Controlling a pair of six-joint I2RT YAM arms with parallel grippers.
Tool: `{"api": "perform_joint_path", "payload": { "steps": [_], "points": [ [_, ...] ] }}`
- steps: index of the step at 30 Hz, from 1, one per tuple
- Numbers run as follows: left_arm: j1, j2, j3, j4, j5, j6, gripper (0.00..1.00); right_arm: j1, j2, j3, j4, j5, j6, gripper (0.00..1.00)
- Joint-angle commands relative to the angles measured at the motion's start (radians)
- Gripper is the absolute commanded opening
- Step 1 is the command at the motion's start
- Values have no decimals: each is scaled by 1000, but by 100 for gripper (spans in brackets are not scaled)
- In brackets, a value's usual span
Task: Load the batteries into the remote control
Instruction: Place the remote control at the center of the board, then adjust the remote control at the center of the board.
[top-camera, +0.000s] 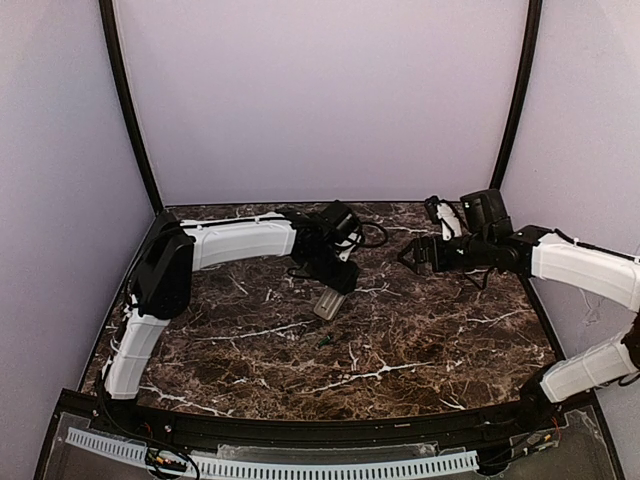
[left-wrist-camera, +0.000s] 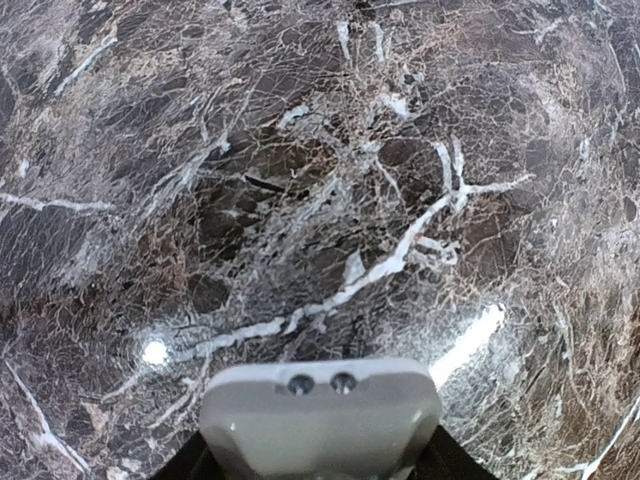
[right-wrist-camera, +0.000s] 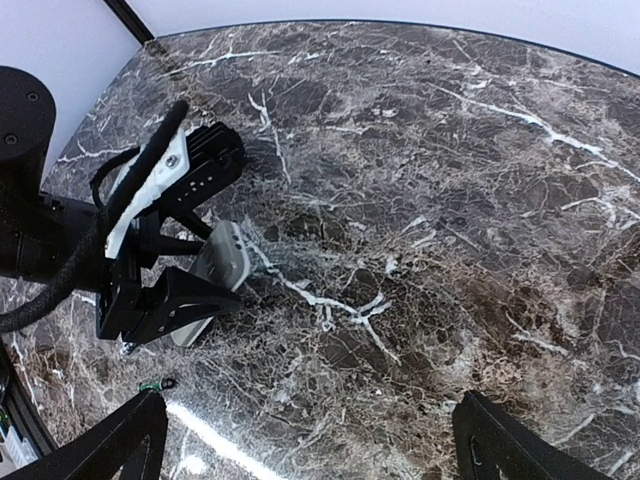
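Left gripper (top-camera: 333, 288) is seen from above clamped on the remote control (top-camera: 328, 306), held tilted over the table (top-camera: 450, 340). One battery (top-camera: 325, 342) lies near its lower end, while the right gripper (top-camera: 412, 256) is spread wide and empty. From the left wrist, only its end is shown. From the right wrist, it is seen held by one gripper alone, so it may be twisted or dropped once a battery is pushed in.
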Motion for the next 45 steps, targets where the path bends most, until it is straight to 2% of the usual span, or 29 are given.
{"api": "perform_joint_path", "payload": {
  "steps": [1,9,11,12,14,19,23,26,29,38,45],
  "points": [
    [11,23,9,-12,6,-2,63,-6,29,51,-4,-40,-31,99],
    [21,3,29,-10,22,6,75,-15,91,82,17,-69,-80,99],
    [23,-30,19,-7,22,12,85,-26,129,94,30,-82,-90,99],
    [27,-46,-5,6,38,15,95,-31,152,102,40,-98,-98,99],
    [42,-105,-68,37,58,16,98,-43,212,134,46,-114,-113,99],
    [120,-346,-344,208,105,4,99,-55,391,209,85,-226,-133,99],
    [158,-500,-615,359,140,-13,99,-52,528,288,98,-392,-151,83],
    [167,-598,-745,494,146,-11,99,-44,595,348,102,-441,-166,84],
    [173,-651,-864,578,164,-18,99,-43,660,412,93,-453,-168,77],
    [183,-724,-1017,714,150,-17,98,-33,829,551,27,-557,-192,55],
    [183,-680,-1041,738,191,-9,90,-5,885,584,0,-602,-211,49]
  ]
}}
